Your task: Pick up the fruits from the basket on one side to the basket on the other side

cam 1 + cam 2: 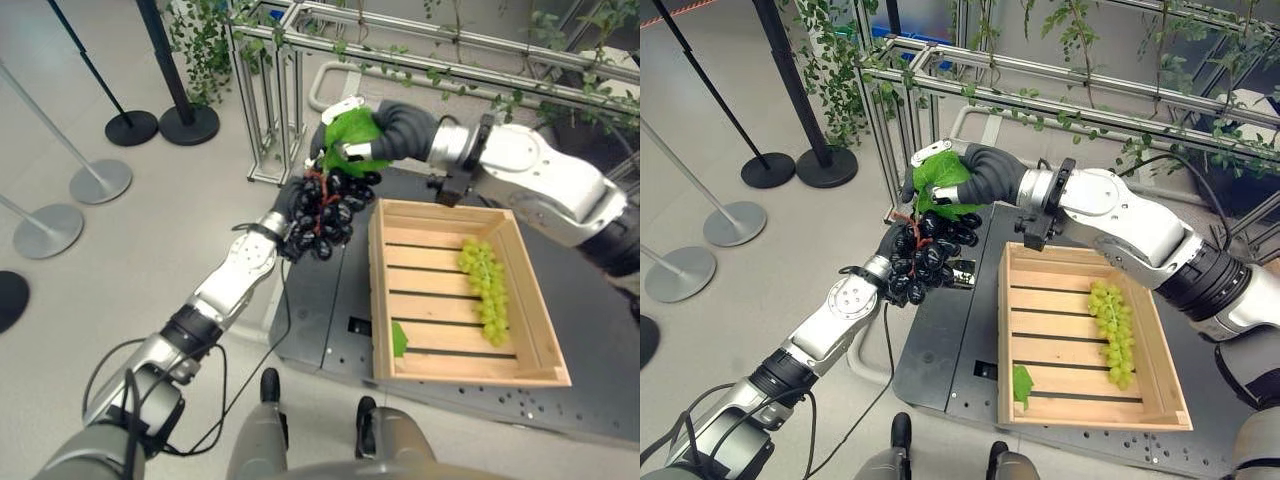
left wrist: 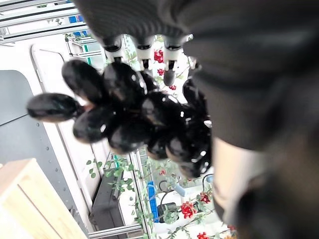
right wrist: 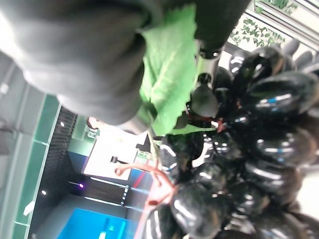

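Observation:
A bunch of black grapes (image 1: 325, 218) hangs in the air just left of a wooden crate (image 1: 380, 300). My left hand (image 1: 290, 205) comes up from the lower left and is open at the bunch; its fingers (image 2: 144, 49) are spread. My right hand (image 1: 990, 172) reaches in from the right and pinches the green leaf (image 1: 938, 172) at the top of the same bunch (image 3: 259, 149). A bunch of green grapes (image 1: 485, 290) lies inside the crate along its right side.
The crate stands on a dark platform (image 1: 310, 310), and a loose green leaf (image 1: 399, 340) lies in its near left corner. A metal frame (image 1: 270, 90) with vines rises behind the hands. Stanchion bases (image 1: 100, 180) stand on the floor to the left.

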Robot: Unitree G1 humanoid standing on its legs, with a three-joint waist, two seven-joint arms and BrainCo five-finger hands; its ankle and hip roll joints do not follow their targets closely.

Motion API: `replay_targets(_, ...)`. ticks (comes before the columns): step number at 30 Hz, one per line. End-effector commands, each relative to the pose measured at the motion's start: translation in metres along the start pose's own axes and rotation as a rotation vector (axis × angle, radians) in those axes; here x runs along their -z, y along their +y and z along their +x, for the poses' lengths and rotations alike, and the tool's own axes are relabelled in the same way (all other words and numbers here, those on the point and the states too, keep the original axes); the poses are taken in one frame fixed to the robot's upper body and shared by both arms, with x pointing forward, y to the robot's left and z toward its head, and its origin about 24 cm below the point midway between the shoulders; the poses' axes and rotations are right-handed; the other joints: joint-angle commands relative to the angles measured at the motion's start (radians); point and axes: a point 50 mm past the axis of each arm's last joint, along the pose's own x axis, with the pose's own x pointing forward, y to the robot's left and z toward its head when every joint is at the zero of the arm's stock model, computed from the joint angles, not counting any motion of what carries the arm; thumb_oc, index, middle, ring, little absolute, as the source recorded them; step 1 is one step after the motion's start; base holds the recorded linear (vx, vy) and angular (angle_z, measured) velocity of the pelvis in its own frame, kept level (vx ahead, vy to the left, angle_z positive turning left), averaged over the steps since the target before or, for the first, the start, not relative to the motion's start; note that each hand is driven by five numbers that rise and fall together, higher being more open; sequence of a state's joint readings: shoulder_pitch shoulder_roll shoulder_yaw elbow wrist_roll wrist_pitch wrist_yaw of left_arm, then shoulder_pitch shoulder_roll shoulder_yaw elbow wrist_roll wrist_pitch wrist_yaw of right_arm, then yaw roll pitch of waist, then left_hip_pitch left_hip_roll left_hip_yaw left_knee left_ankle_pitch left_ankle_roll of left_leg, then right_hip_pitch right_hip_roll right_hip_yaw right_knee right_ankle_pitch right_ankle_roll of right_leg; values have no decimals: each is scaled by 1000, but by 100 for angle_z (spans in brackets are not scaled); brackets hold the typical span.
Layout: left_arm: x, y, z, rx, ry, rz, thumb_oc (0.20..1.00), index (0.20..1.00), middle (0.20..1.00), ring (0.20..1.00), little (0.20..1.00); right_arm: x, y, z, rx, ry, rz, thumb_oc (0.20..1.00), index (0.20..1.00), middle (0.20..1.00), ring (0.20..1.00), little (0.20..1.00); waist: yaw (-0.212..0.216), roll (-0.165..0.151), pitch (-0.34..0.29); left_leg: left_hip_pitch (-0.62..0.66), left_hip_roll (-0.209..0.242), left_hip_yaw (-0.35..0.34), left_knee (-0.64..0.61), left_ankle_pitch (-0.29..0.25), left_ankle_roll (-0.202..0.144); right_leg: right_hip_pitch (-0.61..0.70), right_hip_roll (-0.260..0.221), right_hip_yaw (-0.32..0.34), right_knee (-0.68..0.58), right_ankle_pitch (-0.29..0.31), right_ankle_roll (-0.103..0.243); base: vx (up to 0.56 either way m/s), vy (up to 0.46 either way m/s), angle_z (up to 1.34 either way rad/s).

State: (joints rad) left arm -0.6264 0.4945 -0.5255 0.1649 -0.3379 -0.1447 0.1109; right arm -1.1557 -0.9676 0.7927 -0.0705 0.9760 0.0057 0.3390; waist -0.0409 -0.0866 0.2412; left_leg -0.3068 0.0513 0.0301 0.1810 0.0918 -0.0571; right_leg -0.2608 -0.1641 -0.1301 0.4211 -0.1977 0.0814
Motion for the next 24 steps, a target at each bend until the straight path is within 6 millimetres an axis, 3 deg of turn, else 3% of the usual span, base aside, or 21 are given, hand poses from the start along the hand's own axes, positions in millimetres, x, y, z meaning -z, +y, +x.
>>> replay_targets(1,-49,-2,13,-27,-259,-2,1000,1000,1000,1000,1000,-15,14,11,-75,-110,51,200,200,200,200,200,4,2,-37,-6,9,-52,159,-221,-29,34,-46,24,-141,75,71,0,0,0)
replay_targets(13,-49,-4,10,-98,-280,29,1000,1000,1000,1000,1000,2,32,23,-56,-184,201,200,200,200,200,200,6,5,-35,-8,7,-54,164,-226,-23,30,-47,26,-135,72,67,0,0,0)
replay_targets(14,-42,0,4,-126,-261,6,1000,1000,1000,1000,1000,6,29,22,-36,-165,205,200,200,200,200,200,10,4,-33,-8,7,-53,164,-225,-24,32,-47,24,-137,73,66,0,0,0)
replay_targets(18,-43,-1,4,-101,-261,19,1000,1000,1000,1000,1000,4,35,26,-72,-178,215,200,200,200,200,200,12,7,-34,-7,6,-53,164,-226,-23,34,-47,24,-138,73,67,0,0,0)
replay_targets(19,-46,-14,15,-114,-262,91,1000,1000,1000,1000,1000,5,42,32,-84,-179,210,200,200,200,200,200,8,7,-32,-6,6,-55,165,-228,-21,33,-47,25,-135,73,66,0,0,0)
replay_targets(22,-38,-23,12,-82,-240,95,1000,1000,1000,1000,1000,1,46,34,-96,-221,224,200,200,200,200,200,8,7,-31,-6,7,-56,169,-230,-19,33,-46,26,-134,71,66,0,0,0)
replay_targets(24,-62,-61,29,-1,-336,-23,1000,1000,1000,1000,1000,3,56,44,-97,-249,268,200,200,200,200,200,-6,6,-30,-2,8,-55,174,-237,-18,34,-45,30,-128,65,65,0,0,0)
